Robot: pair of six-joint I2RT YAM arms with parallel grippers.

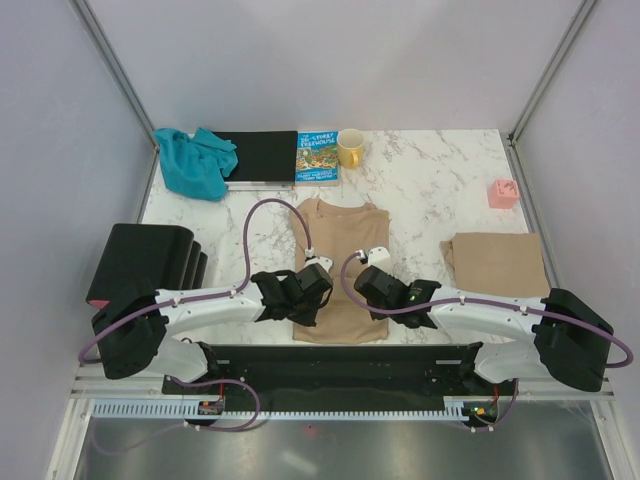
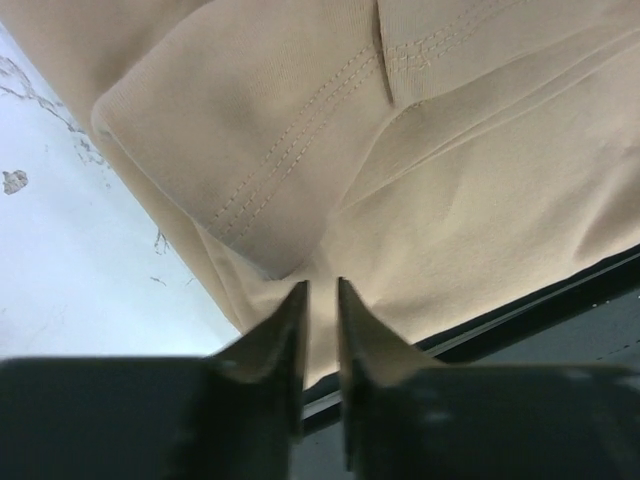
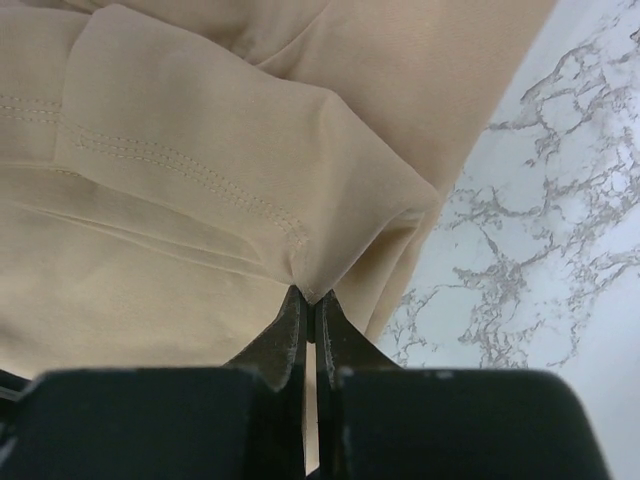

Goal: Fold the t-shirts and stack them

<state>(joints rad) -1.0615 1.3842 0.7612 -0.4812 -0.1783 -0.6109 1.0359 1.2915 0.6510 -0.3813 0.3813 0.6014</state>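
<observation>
Between the two pincers, on the near middle of the worktop (image 1: pixel 430 190), lies a tan shirt (image 1: pixel 340 232). Its sleeves are turned in and its long axis runs straight away from the arms, collar at the far end and hem at the near edge.

The left pincer (image 2: pixel 320 292) sits at the shirt's left side, near the hem. Its jaws are drawn close, with cloth lying flat beneath the narrow gap, so it appears to be still closing, with no fold of the shirt held yet. The right pincer (image 3: pixel 310 298) mirrors it at the right side, jaws pressed almost together on a gathered corner of cloth. From each pincer, most of the shirt stretches ahead and inward toward the other.

Both arms are about equally near, one to each edge. I judge the next move to be a small straightening of the shirt that leaves the near end at the near edge.

Well to the right of the right pincer rests a folded tan shirt (image 1: pixel 495 262). Far off to the left lies a crumpled teal garment (image 1: pixel 195 162), beside a black board (image 1: pixel 262 157), a book (image 1: pixel 317 157) and a yellow mug (image 1: pixel 350 148).
</observation>
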